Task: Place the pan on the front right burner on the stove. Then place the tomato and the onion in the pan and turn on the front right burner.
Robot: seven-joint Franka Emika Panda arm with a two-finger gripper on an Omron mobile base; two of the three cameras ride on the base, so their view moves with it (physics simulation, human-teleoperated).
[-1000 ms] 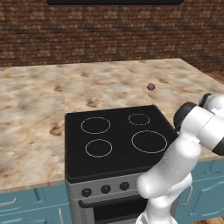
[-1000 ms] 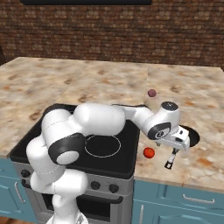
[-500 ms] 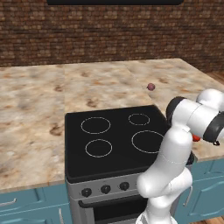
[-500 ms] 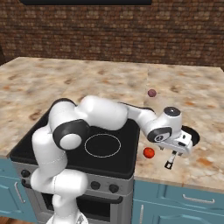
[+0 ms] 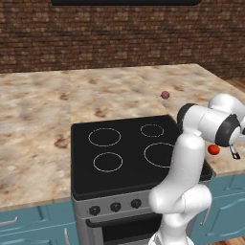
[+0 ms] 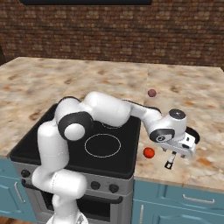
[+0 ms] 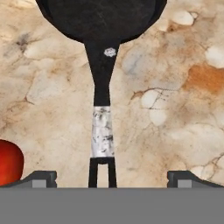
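Note:
The black pan [image 7: 100, 17] lies on the marble counter to the right of the stove [image 6: 30, 148], its black handle with a pale grey band [image 7: 102, 131] running toward me. My gripper [image 7: 113, 177] is open and straddles the handle's forked end, with one fingertip [image 7: 43, 177] on each side, well apart from it. From the right base view, the hand [image 6: 178, 151] hovers low over the handle and hides most of the pan [image 6: 194, 135]. The bright red tomato [image 6: 149, 152] [image 7: 8, 162] [image 5: 214, 149] rests just left of the handle. Farther back on the counter sits the purplish onion [image 6: 152, 92] [image 5: 165, 94]. Nothing stands on the front right burner [image 6: 102, 145] [image 5: 158, 154].
The counter's front edge [image 6: 183, 181] runs close below the handle's end. The stove's black knobs [image 5: 115, 206] line its grey front. A brick wall [image 6: 109, 30] closes the back of the counter. Blue cabinets [image 6: 175, 205] stand below.
The arm has swung further right and down, bringing the hand lower over the pan's handle. The jaws have stayed open; pan, tomato and onion have not moved.

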